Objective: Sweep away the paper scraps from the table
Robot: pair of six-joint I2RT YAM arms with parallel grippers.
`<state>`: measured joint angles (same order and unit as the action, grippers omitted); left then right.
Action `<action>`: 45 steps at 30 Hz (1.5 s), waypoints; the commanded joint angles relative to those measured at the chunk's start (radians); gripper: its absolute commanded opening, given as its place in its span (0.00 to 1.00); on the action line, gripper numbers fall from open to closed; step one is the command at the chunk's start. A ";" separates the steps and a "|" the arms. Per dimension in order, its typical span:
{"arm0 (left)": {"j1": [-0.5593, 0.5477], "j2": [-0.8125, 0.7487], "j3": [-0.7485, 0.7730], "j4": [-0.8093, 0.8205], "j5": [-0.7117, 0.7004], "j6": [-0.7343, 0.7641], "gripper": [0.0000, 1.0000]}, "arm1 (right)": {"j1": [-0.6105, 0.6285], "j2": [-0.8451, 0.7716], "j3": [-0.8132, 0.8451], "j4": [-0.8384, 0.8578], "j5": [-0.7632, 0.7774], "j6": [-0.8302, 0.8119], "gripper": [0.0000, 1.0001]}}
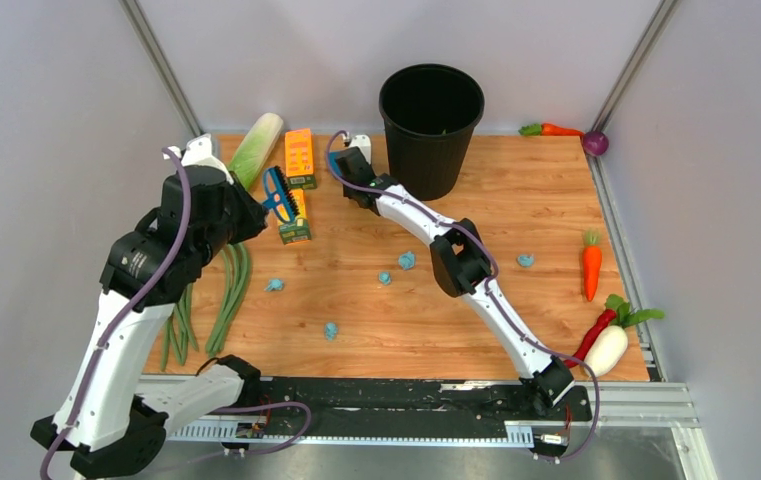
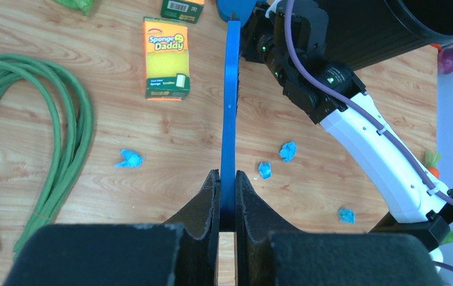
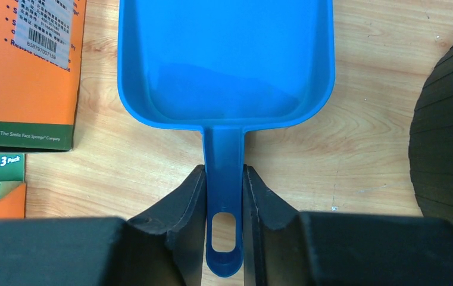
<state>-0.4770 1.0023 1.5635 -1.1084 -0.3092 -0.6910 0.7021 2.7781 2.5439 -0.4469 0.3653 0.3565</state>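
Several small light-blue paper scraps lie on the wooden table (image 1: 516,200), one at the left (image 1: 274,285), one near the front (image 1: 330,330), two in the middle (image 1: 407,260) and one at the right (image 1: 525,260). Some also show in the left wrist view (image 2: 287,150). My left gripper (image 1: 261,200) (image 2: 227,179) is shut on the thin handle of the blue hand brush (image 1: 281,192) (image 2: 231,89), held above the table's back left. My right gripper (image 1: 341,160) (image 3: 224,173) is shut on the handle of the blue dustpan (image 3: 224,59), which rests on the table beside the bin.
A black bin (image 1: 431,125) stands at the back centre. Orange sponge packs (image 1: 299,155) and a pale green vegetable (image 1: 256,148) lie at the back left, long green beans (image 1: 231,295) at the left. A carrot (image 1: 591,265) and a white radish (image 1: 606,345) lie at the right edge.
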 commanded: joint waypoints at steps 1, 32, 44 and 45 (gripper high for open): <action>0.003 -0.033 -0.005 0.035 -0.036 0.030 0.00 | 0.028 0.009 -0.053 -0.105 -0.043 -0.011 0.17; 0.002 -0.093 -0.088 0.100 0.125 0.146 0.00 | 0.112 -0.923 -0.819 -0.174 -0.242 -0.010 0.00; 0.002 -0.117 -0.163 0.154 0.128 0.220 0.00 | 0.131 -1.380 -1.088 -0.288 -0.313 -0.060 0.00; 0.002 -0.117 -0.168 0.153 0.137 0.220 0.00 | 0.129 -1.405 -1.102 -0.311 -0.307 -0.068 0.00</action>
<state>-0.4770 0.8936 1.4078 -1.0012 -0.1940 -0.5095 0.8299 1.4799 1.4761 -0.6899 0.0696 0.3290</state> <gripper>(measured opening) 0.120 0.254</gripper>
